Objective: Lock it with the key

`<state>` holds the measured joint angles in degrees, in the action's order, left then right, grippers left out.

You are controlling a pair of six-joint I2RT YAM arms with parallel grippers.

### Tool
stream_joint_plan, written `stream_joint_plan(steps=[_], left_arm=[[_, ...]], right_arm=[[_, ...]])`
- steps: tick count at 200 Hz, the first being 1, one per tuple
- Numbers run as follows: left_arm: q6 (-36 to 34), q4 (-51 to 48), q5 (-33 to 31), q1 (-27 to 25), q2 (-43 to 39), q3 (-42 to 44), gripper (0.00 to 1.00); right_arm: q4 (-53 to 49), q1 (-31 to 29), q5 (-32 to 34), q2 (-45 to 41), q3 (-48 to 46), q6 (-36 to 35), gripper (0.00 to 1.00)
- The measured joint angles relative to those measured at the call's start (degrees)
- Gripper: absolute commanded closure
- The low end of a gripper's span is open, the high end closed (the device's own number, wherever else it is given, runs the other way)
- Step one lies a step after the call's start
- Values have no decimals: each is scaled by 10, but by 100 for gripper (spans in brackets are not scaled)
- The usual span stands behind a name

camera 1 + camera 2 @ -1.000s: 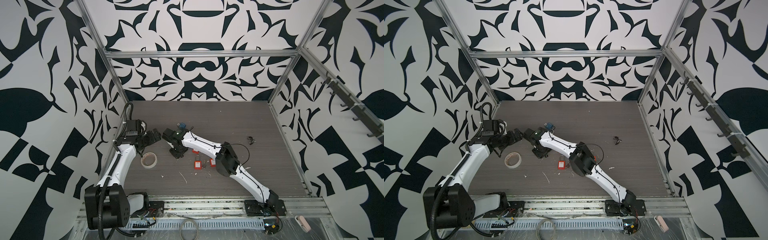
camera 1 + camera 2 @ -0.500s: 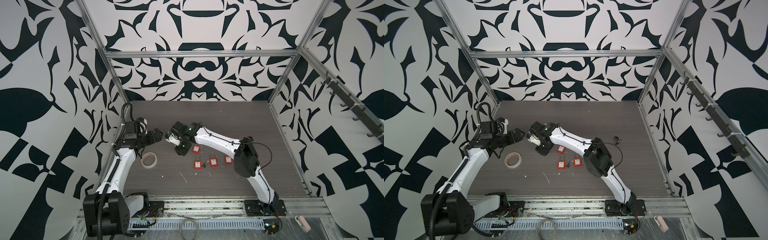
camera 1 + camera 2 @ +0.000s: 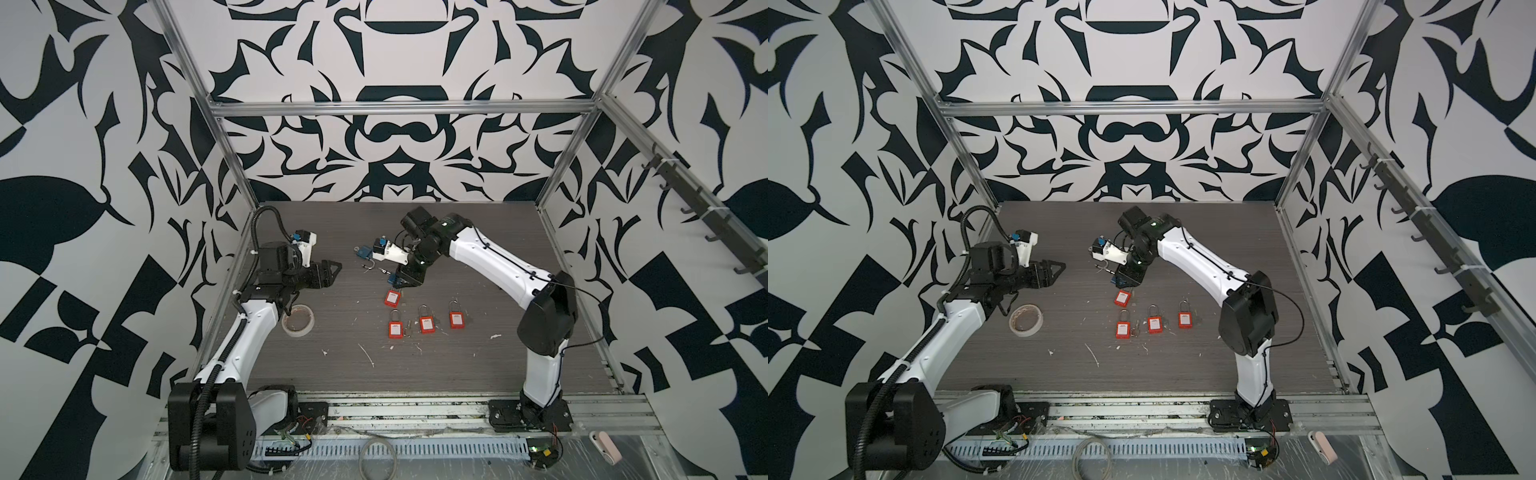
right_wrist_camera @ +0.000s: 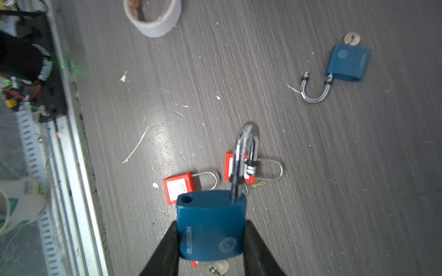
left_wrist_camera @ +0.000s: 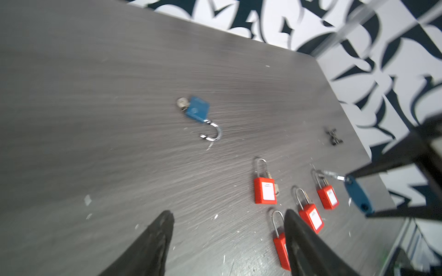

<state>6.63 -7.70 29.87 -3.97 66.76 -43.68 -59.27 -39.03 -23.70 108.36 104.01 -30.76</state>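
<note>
Matt blue padlock (image 4: pixel 210 229), glossy metal shackle (image 4: pixel 248 130); 4 red padlocks (image 3: pixel 424 325) look plastic (tabletop (image 3: pixel 457 365) matt, wood-grained).

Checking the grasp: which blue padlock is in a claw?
The blue padlock clamped in the right claw; the other blue padlock lies loose on the table.

Left fingers (image 5: pixel 156 241) spread apart, right fingers (image 4: pixel 167 246) clamped.
</note>
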Motion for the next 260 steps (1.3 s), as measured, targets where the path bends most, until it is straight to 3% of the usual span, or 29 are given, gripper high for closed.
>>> stream_joint_plan(steps=[46,73,100,176,260], left_arm=[[-144,115,83,-67,-28,69,25],[-242,135,140,-111,-19,66,39],[-306,144,189,-133,7,51,43],[-366,149,247,-169,47,25,53],[-393,141,258,-196,86,5,80]], right_arm=[[-35,8,-18,-55,-31,-62,77],[-47,7,-33,-68,-41,-79,76],[-58,7,-53,-72,-44,-87,76],[-71,5,-83,-75,-49,-90,77],[-102,2,-85,-74,-44,-105,77]])
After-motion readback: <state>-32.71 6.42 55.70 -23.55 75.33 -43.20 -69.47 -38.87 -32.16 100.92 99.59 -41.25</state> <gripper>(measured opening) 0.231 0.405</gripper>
